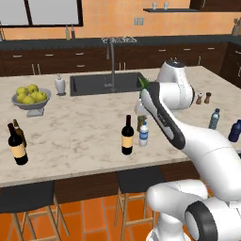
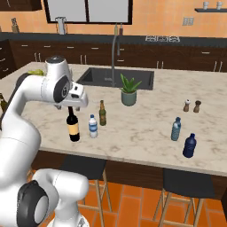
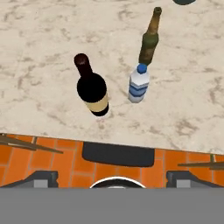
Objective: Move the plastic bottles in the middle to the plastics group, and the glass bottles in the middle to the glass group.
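Jaws apart, it seems, judging by the two dark finger tips far apart at the bottom of the hand view, clamped on nothing; gripper (image 2: 71, 107) hanging well above and off to the side of the black wine bottle with cream label (image 2: 73, 126), though exact tip spacing hard to make out from the base cameras. Standing upright near the front edge of the marble counter (image 1: 84, 136), with the small clear plastic bottle (image 2: 92, 126) just to its right and the slender olive-green bottle (image 2: 102, 113) slightly farther back, all three close but apart. Far left: black wine bottle with tan label (image 1: 18, 146) and thinner brown bottle (image 1: 18, 129) together. Far right: light-blue translucent bottle (image 2: 176, 129) and dark-blue bottle (image 2: 189, 146) near each other.
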You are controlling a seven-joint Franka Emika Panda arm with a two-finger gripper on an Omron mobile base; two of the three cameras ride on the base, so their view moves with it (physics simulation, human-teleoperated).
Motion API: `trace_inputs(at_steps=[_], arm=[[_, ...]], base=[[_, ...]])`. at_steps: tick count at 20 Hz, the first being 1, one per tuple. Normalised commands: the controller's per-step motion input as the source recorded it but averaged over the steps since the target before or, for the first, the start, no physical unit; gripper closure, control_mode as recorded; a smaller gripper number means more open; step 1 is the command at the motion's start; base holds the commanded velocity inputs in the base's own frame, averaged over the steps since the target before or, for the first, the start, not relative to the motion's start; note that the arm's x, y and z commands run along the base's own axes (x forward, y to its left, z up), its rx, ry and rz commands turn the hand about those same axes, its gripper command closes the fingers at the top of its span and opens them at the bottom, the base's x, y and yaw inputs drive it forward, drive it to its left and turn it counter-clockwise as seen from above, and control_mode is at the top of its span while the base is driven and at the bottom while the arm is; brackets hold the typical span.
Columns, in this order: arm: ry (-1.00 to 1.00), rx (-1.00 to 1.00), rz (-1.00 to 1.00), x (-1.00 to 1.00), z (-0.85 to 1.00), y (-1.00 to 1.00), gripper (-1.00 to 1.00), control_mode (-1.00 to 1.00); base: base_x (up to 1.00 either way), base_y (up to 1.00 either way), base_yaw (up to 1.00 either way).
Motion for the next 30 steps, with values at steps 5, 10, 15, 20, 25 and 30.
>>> trace_inputs(at_steps=[5, 10, 15, 20, 25, 30], arm=[[-0.27, 0.0, 0.0, 0.43, -0.05, 0.5, -1.0, -1.0], [-0.1, 0.0, 0.0, 0.25, -0.33, 0.11, -1.0, -1.0], [0.01, 0.0, 0.0, 0.18, -0.3, 0.0, -1.0, -1.0], [0.0, 0.0, 0.0, 0.19, -0.44, 0.11, -1.0, -1.0], [-0.03, 0.0, 0.0, 0.27, -0.26, 0.12, -1.0, -1.0], [-0.05, 0.0, 0.0, 0.19, -0.21, 0.11, -1.0, -1.0]], base=[[0.0, 0.0, 0.0], [0.0, 0.0, 0.0], [0.0, 0.0, 0.0], [0.0, 0.0, 0.0], [0.0, 0.0, 0.0], [0.0, 0.0, 0.0]])
